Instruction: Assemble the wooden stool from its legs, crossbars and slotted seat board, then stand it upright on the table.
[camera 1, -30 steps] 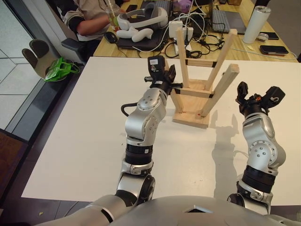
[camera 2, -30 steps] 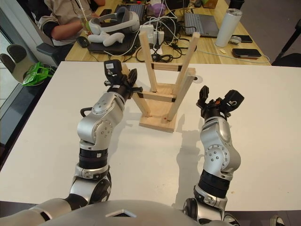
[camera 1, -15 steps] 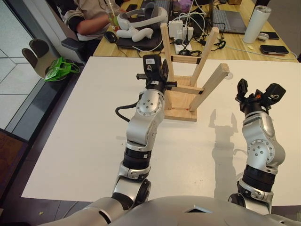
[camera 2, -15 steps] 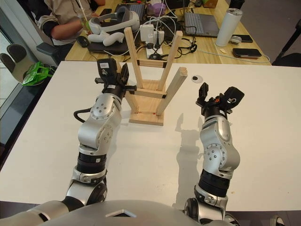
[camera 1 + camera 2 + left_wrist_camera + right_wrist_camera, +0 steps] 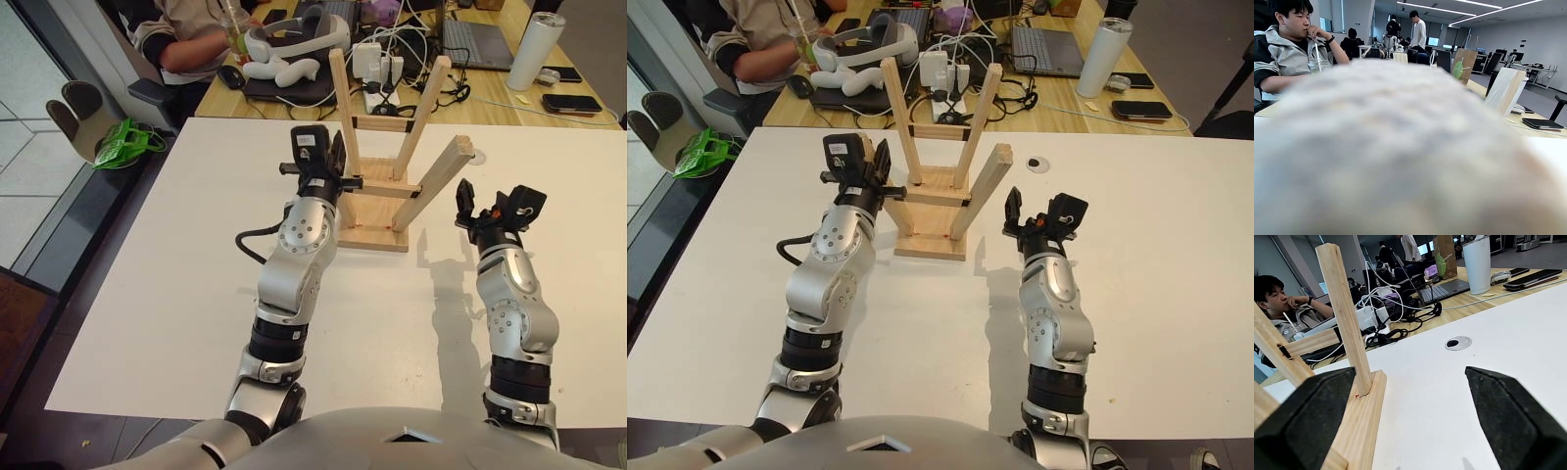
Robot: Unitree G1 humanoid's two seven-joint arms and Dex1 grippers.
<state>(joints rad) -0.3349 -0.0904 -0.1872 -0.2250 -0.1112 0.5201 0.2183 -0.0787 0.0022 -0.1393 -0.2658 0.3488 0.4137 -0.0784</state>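
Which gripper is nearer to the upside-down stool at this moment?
Left. The left gripper is partly open beside a leg at the left side of the stool. The right gripper is open, off to the stool's right with bare table between them.

Items I see on my feed:
- white table (image 5: 167,304), one, with a cable grommet (image 5: 1037,164) near its far edge
- wooden desk (image 5: 588,119) behind, holding a headset (image 5: 294,39), mouse (image 5: 231,77), laptop (image 5: 470,44), white tumbler (image 5: 534,49) and phone (image 5: 570,102)
- green bag (image 5: 122,145) off the table's far-left corner

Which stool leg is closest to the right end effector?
The stool's near right-hand leg, beside the open right end effector; the others stand farther left.
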